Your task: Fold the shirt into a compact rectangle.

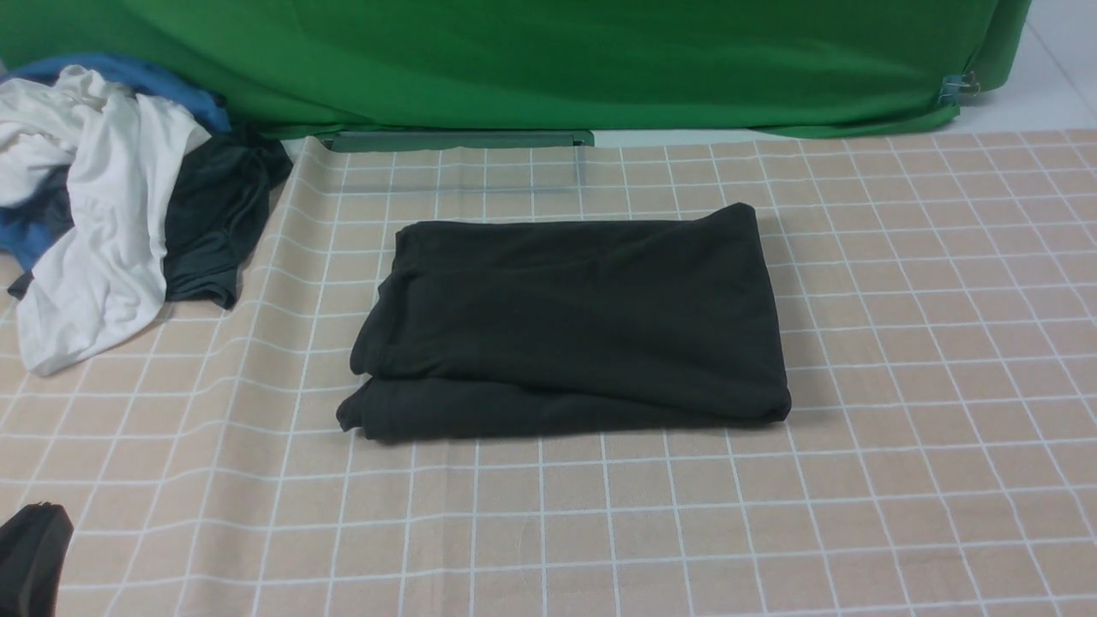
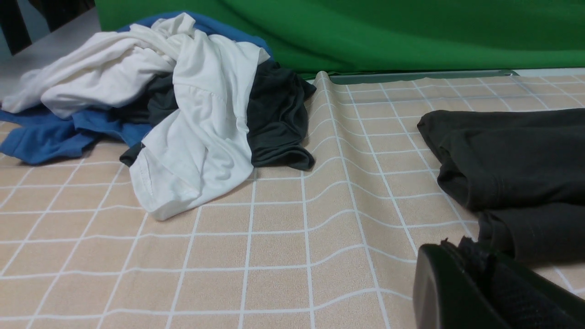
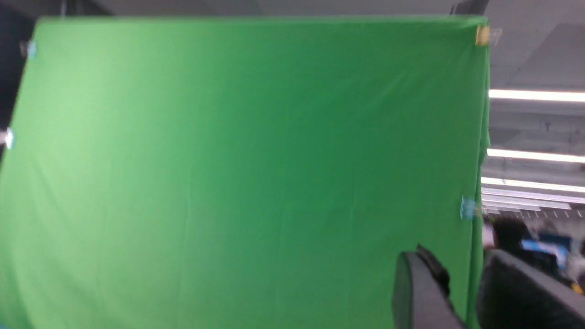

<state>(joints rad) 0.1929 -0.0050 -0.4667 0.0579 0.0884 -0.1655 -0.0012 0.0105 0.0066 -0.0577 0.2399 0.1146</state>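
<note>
The black shirt (image 1: 574,317) lies folded into a thick rectangle in the middle of the checked tablecloth, with layered edges on its left side and nothing printed showing. In the left wrist view the shirt (image 2: 516,164) lies just beyond my left gripper (image 2: 457,246), which is shut on nothing and well above the cloth, near the shirt's front left corner. A dark part of my left arm (image 1: 32,557) shows at the front left corner of the front view. My right gripper (image 3: 466,269) is raised away from the table, facing the green backdrop, open and empty.
A heap of white, blue and dark grey garments (image 1: 111,206) lies at the back left, also seen as the heap (image 2: 183,109) in the left wrist view. A green backdrop (image 1: 548,60) closes off the far edge. The tablecloth (image 1: 943,343) ripples near the heap.
</note>
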